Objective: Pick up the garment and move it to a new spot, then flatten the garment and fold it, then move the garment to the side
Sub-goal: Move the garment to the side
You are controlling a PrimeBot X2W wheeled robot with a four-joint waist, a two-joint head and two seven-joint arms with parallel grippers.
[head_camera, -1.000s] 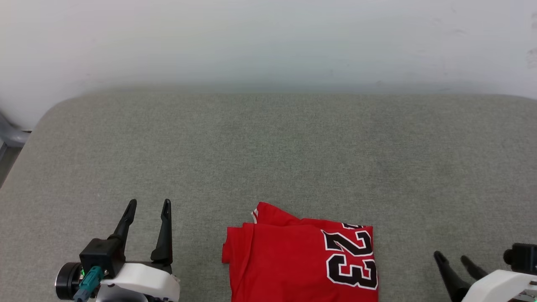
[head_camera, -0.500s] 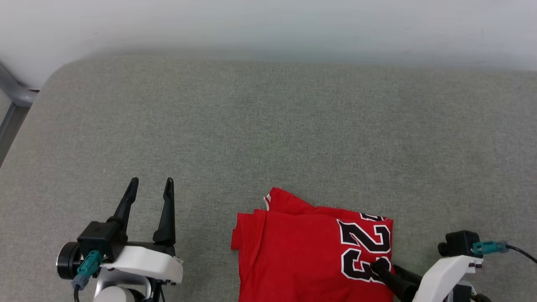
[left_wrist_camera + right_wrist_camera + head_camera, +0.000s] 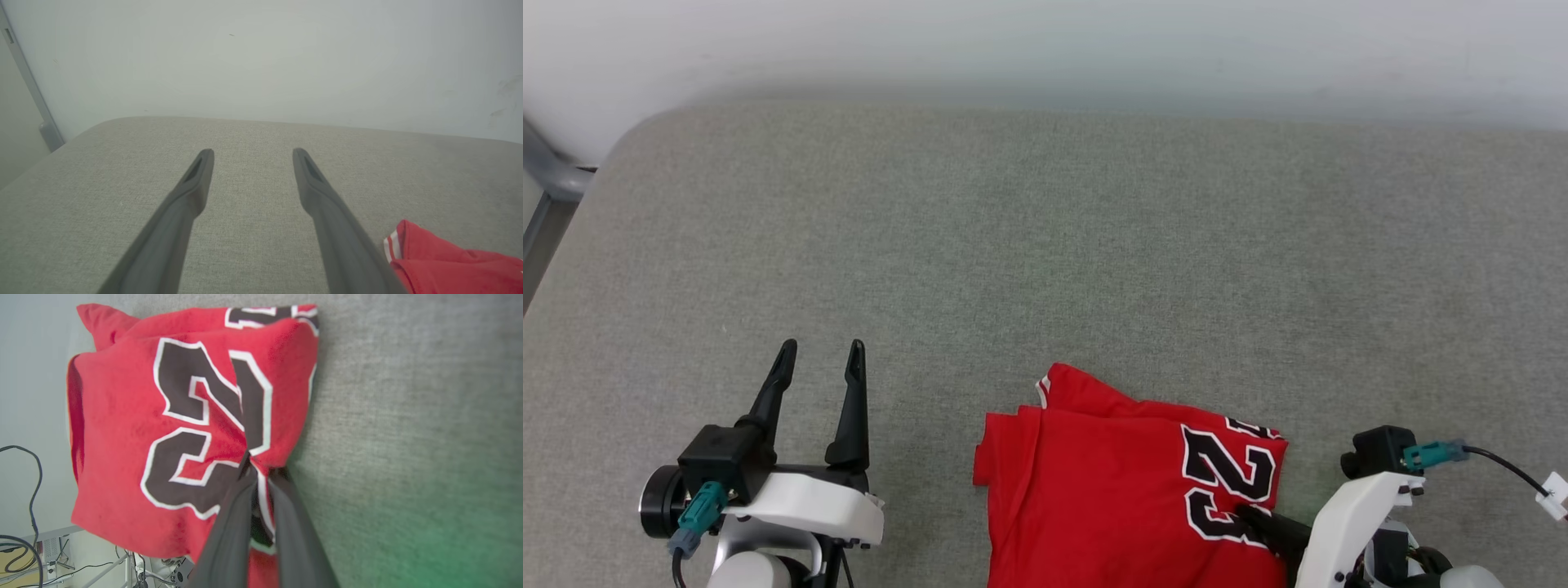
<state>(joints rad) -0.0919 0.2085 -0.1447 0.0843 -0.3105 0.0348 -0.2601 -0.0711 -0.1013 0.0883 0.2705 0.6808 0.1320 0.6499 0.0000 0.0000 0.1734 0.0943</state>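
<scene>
Garment, a red jersey shirt with black white-outlined "23" lettering (image 3: 1094, 498), lies folded at the near edge of the grey woven-fabric pad (image 3: 1045, 245). My right gripper (image 3: 261, 469) pinches a bunch of cloth at the numbered edge. My left gripper (image 3: 821, 351) is spread, empty, beside the shirt. Risk: this one-point hold, perhaps on the top layer alone, could let the folds fall open when lifted.

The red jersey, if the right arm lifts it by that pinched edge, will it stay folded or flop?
Likely floppy: the red jersey puckers around the right end effector. Its folded layers look loose, so they'd probably sag open.
</scene>
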